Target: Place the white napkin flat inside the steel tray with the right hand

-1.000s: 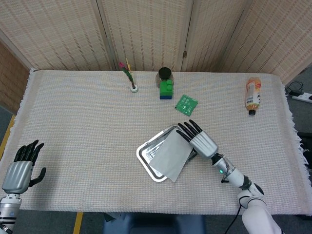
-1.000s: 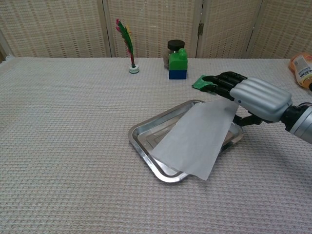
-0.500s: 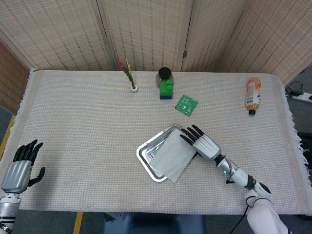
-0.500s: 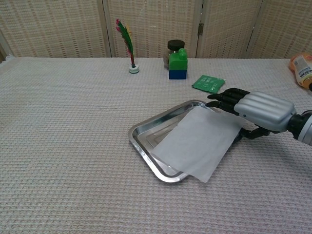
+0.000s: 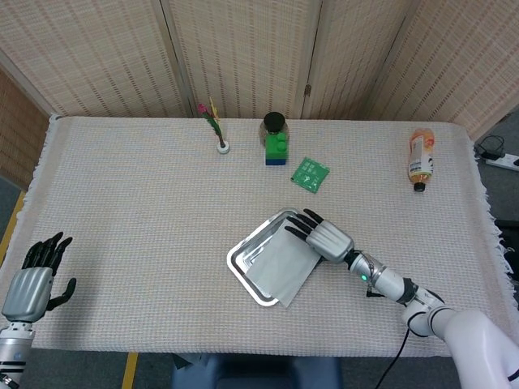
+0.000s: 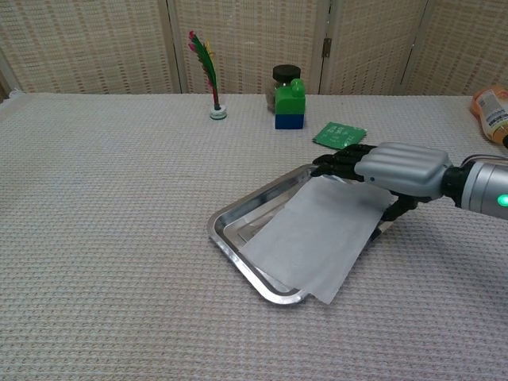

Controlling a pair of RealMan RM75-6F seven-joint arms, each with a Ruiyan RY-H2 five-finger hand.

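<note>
One napkin [image 5: 282, 266], one tray [image 5: 247, 247], one bottle [image 5: 420, 159], one green packet [image 5: 310, 173], one jar [image 5: 274, 124] with one green block [image 5: 276, 150] before it, and one feather stand [image 5: 217, 131] are counted on the tabletop [image 5: 130, 211]. The jar is half hidden by the block. The napkin is laid over most of the tray, its 5 o'clock corner draped past the rim. The bottle is cut off at the frame edge in the chest view. The right hand [image 6: 389, 166] is held at the tray's 2 o'clock edge, fingers extended together over the napkin's corner; whether the napkin is pinched cannot be told. The left hand [image 5: 34, 279] is seen at 8 o'clock, fingers slightly apart, nothing held.
</note>
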